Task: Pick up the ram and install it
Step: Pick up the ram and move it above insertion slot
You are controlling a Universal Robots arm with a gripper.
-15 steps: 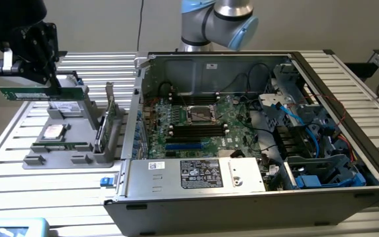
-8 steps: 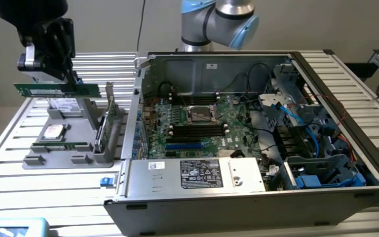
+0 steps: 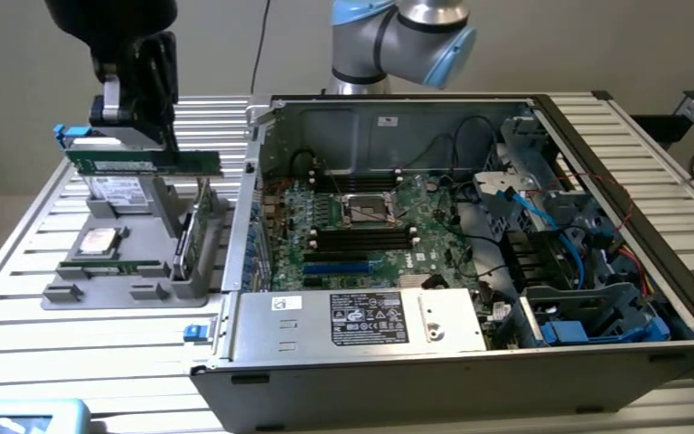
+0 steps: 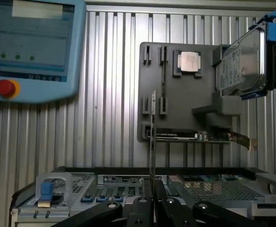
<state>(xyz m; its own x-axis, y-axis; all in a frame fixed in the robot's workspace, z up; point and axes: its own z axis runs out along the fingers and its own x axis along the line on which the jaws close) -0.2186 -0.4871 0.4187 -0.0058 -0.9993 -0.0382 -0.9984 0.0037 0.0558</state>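
The ram (image 3: 184,164) is a long green stick held level in the air above the grey holder tray (image 3: 142,291), at the exterior view's left. My gripper (image 3: 142,145) is shut on its upper edge. In the wrist view the ram (image 4: 153,137) shows edge-on, rising from between the fingers of my gripper (image 4: 152,205). The open computer case (image 3: 360,339) lies to the exterior view's right, and its motherboard (image 3: 426,217) shows dark and blue memory slots (image 3: 353,242).
On the tray sit a silver hard drive (image 4: 242,64), a processor chip (image 4: 189,61), a second green stick (image 3: 112,268) and an upright expansion card (image 3: 202,221). A teach pendant (image 4: 29,47) with a red stop button lies on the slatted table (image 3: 82,353). Cables crowd the case's right side.
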